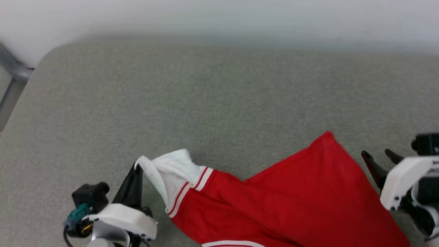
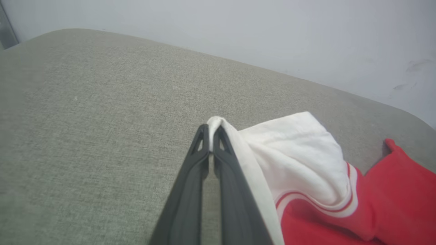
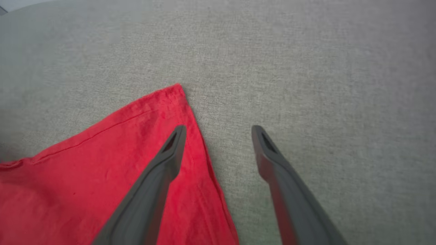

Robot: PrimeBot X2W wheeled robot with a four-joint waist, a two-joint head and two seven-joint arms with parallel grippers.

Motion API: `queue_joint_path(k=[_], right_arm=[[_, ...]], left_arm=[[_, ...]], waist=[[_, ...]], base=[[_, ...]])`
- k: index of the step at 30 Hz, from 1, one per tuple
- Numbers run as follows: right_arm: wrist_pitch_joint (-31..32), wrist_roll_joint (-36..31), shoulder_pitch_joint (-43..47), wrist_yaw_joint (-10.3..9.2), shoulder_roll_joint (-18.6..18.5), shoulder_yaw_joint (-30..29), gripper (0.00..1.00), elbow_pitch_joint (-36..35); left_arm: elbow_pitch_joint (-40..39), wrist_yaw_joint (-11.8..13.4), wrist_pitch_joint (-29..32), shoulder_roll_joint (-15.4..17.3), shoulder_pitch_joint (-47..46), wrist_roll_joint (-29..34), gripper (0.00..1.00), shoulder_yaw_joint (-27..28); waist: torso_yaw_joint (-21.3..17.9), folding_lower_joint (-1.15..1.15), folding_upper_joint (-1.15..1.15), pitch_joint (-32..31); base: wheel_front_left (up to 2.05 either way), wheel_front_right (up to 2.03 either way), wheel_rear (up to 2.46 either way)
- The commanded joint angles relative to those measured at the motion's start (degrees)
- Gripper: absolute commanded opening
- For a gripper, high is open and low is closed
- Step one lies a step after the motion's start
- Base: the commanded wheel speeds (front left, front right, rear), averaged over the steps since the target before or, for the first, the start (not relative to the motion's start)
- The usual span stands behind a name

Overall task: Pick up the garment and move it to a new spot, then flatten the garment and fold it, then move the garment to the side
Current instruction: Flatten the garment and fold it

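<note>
Left gripper (image 2: 212, 133) clenched on white sleeve (image 2: 293, 153) of garment (image 1: 291, 195), 9 o'clock; right gripper (image 3: 218, 131) splayed, empty, 3 o'clock. We judge flattening under way; next: grasp hem corner (image 3: 173, 93), pull taut.

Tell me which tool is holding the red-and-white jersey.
The left tool, shut on the white sleeve of the red fabric jersey; the right tool stands open, gripping nothing.

The left tool (image 2: 212, 131), near left, is clamped tight on a sleeve of the garment (image 2: 299, 149); the right tool (image 3: 218, 128), near right, has its fingers spread wide.
</note>
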Motion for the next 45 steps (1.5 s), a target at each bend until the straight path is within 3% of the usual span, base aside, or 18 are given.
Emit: queue_joint_path(k=[1,3,6,12,18,19,20,21,27,32,40,45], right_arm=[[4.0,1.1,-2.9,-0.04,-2.0,2.2,1.00,0.6],[11.9,3.6,-8.4,-0.04,-5.4,6.4,1.00,1.8],[18.3,4.9,-13.1,-0.04,-7.4,10.2,1.00,2.3],[23.6,5.8,-19.2,-0.04,-9.1,16.4,1.00,5.9],[30.4,10.1,-16.7,0.05,-8.1,22.4,1.00,13.4],[31.3,11.0,-16.1,0.05,-8.1,23.1,0.50,14.3],[32.3,12.3,-15.6,0.05,-7.8,23.4,0.11,15.0],[32.6,12.9,-15.5,0.08,-7.7,23.9,0.00,15.0],[28.3,14.0,-19.3,0.04,-9.6,23.6,0.00,13.3],[20.1,12.4,-23.9,-0.05,-10.3,19.4,0.00,11.0],[12.5,5.8,-28.2,-0.05,-5.9,12.7,0.00,14.0],[7.3,1.5,-34.0,-0.05,-2.8,10.1,0.00,15.9]], left_arm=[[0.1,-0.5,-0.6,-0.5,-1.8,0.4,0.00,-0.5],[0.5,-1.0,-1.3,-1.1,-3.9,1.0,0.00,-1.4],[0.7,-1.6,-1.9,-1.9,-6.1,1.4,0.00,-2.4],[1.3,-2.4,-2.8,-3.0,-9.9,2.0,0.00,-3.5],[2.1,-2.7,-3.6,-3.6,-11.0,2.1,0.00,-3.6],[2.3,-2.7,-3.7,-3.7,-10.9,2.1,0.00,-3.5],[2.4,-2.7,-3.7,-3.8,-10.8,2.1,0.00,-3.4],[2.5,-2.8,-3.9,-3.9,-10.7,2.1,0.00,-3.3],[3.4,-2.3,-4.0,-3.4,-9.9,2.2,0.00,-2.7],[3.4,-1.0,-2.6,-0.4,-12.7,2.5,0.00,-0.8],[5.2,-1.0,2.1,4.7,-22.9,4.4,0.00,0.0],[8.1,-1.2,4.7,6.3,-32.3,4.8,0.00,0.3]], waist=[[2.0,-0.01,0.00,2.9],[3.0,-0.01,0.00,4.7],[4.2,-0.01,0.00,6.9],[5.7,-0.01,0.00,10.6],[6.5,-0.01,0.00,12.1],[6.5,-0.01,0.00,12.1],[6.5,-0.01,0.00,12.1],[6.5,-0.01,0.00,12.1],[5.7,-0.01,0.00,10.2],[3.1,-0.01,0.00,6.2],[-1.3,-0.01,0.00,3.2],[-3.5,-0.01,0.00,2.7]], base=[[0.00,0.00,0.00],[0.00,0.00,0.00],[0.00,0.00,0.00],[0.00,0.00,0.00],[0.00,0.00,0.00],[0.00,0.00,0.00],[0.00,0.00,0.00],[0.00,0.00,0.00],[0.00,0.00,0.00],[0.00,0.00,0.00],[0.00,0.00,0.00],[0.00,0.00,0.00]])
